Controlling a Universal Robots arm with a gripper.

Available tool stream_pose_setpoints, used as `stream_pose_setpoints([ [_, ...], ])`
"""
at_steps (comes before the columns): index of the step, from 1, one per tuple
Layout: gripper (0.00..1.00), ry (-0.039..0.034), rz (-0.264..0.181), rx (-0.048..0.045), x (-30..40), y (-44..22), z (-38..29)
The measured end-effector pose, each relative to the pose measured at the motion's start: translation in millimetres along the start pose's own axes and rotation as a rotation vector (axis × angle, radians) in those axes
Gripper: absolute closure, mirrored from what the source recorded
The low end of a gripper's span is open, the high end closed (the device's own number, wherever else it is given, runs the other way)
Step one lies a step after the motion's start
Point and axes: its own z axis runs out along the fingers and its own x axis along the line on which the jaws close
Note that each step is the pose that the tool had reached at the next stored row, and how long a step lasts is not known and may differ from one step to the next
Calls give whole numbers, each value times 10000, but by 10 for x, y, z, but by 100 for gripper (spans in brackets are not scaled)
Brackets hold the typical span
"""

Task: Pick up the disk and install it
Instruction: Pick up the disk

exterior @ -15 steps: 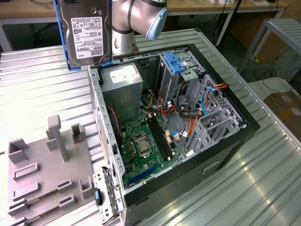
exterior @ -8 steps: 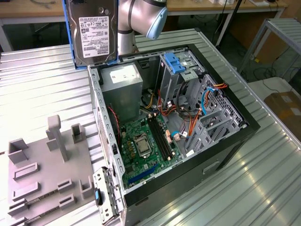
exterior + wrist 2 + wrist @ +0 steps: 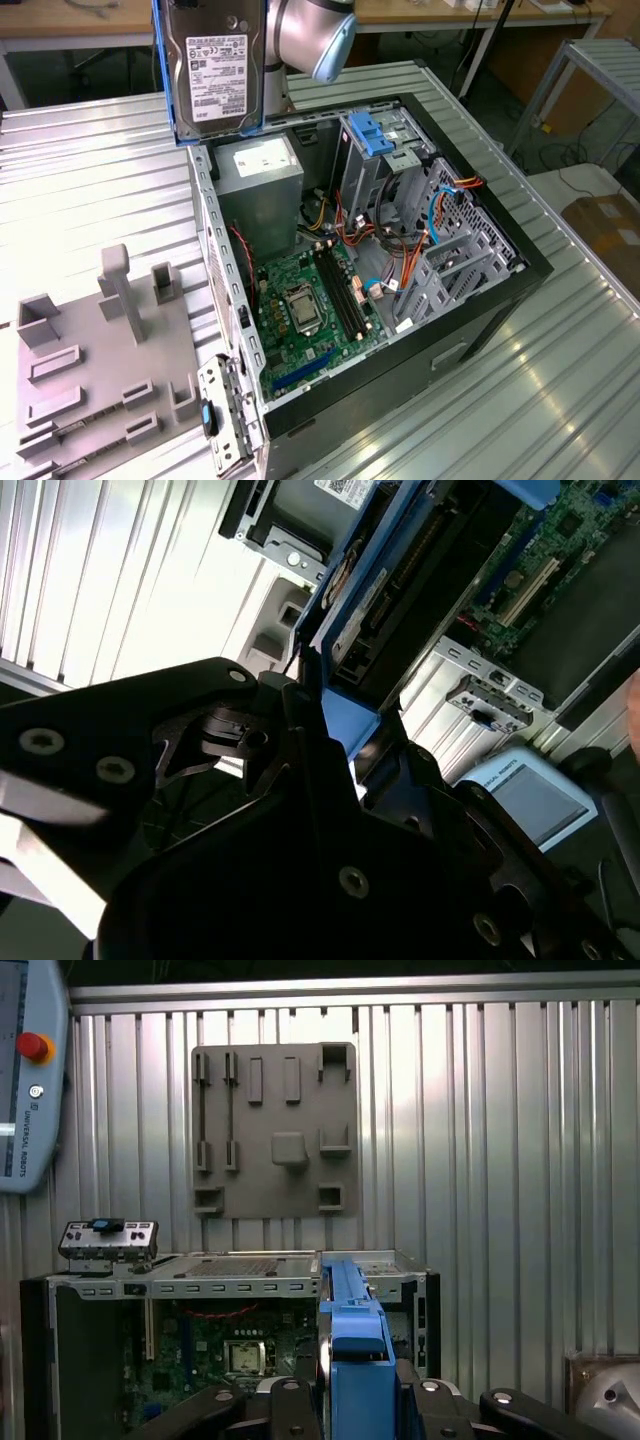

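1 disk, held upright, label showing, was raised above the open computer case, pincer clenched on its blue-railed edge, case stood on ribbed metal bench, grey fixture plate alongside

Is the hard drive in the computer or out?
Out: the hard drive hangs upright in the tool, above the open computer case.

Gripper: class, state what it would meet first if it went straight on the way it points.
The gripper holds the disk ahead of itself; the disk would probably strike the computer case rim or the grey power-supply box just inside. Depth unclear.
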Motion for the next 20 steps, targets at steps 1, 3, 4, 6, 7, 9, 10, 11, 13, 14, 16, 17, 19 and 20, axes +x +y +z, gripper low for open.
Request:
stream_pose_setpoints([
  [1, 63, 0, 0, 1, 20, -11, 2],
  [3, 63, 0, 1, 0, 77, -28, 5],
  [4, 63, 0, 2, 0, 108, -38, 8],
  [6, 63, -2, 3, 2, 161, -87, 19],
  [7, 63, -1, 3, 0, 177, -118, 22],
  [9, 63, 0, 3, 0, 192, -167, 26],
  [10, 63, 0, 3, 0, 195, -180, 27],
  [11, 63, 0, 3, 0, 199, -199, 28],
  [13, 63, -1, 2, 1, 203, -228, 30],
  [14, 63, -1, 3, 1, 204, -241, 31],
  [16, 63, 0, 3, 0, 206, -273, 32],
  [17, 63, 0, 3, 0, 207, -286, 32],
  [19, 63, 0, 3, 0, 208, -316, 34],
  [20, 63, 0, 3, 0, 208, -342, 35],
])
